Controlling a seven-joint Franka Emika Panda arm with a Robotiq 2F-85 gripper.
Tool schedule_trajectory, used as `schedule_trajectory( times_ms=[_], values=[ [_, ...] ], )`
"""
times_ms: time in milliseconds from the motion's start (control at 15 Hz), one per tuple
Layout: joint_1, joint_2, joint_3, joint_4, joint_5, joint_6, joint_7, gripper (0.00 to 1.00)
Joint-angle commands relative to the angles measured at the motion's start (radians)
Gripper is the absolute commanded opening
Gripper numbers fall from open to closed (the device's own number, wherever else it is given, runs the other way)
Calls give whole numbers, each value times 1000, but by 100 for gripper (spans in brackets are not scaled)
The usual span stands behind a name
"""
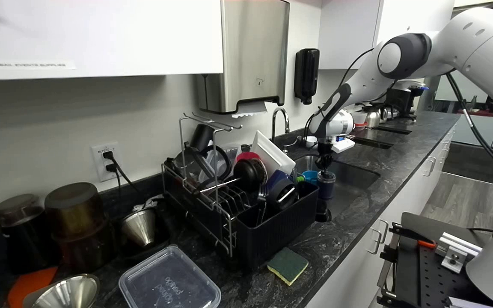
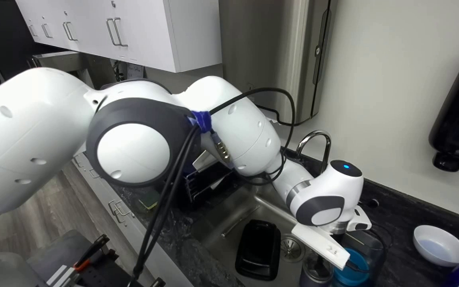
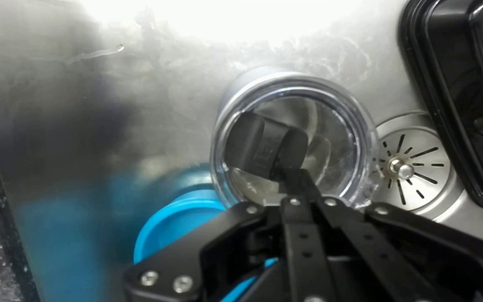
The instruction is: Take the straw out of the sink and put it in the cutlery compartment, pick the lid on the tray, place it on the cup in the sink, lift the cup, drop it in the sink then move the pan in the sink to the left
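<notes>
The tool (image 3: 294,178) pinches the dark tab (image 3: 262,144) of the clear lid (image 3: 329,130), which sits on the upright cup (image 1: 326,188) in the sink (image 3: 78,105); whether the cup's base touches the bottom I cannot tell. A blue container (image 3: 174,222) is just beside it, and the black pan (image 2: 258,249) lies next to the drain (image 3: 421,159). A sponge (image 1: 288,262) lies on the worktop (image 1: 325,248) near the dish rack (image 1: 278,231).

Wrist view: glare is whitening sink (image 3: 162,79) near picture top; soft dark patch is showing at left. In exterior view: cabinet (image 1: 105,36) is appearing overexposed; wall (image 1: 58,111) beneath is lying in shadow; label (image 1: 32,65) is looking blurred.
</notes>
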Motion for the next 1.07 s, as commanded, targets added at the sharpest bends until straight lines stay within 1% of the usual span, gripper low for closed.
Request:
schedule_trajectory(
  times_ms=[0,200,533,800,1000],
  values=[
    [-5,-27,-17,-80,-15,88,5,0],
    [-10,-67,-33,-151,-20,162,10,0],
    [-4,-119,-57,-250,-33,249,22,0],
    [-3,-161,-59,-307,-38,292,24,0],
    [-9,-195,-56,-338,-40,302,16,0]
  ],
)
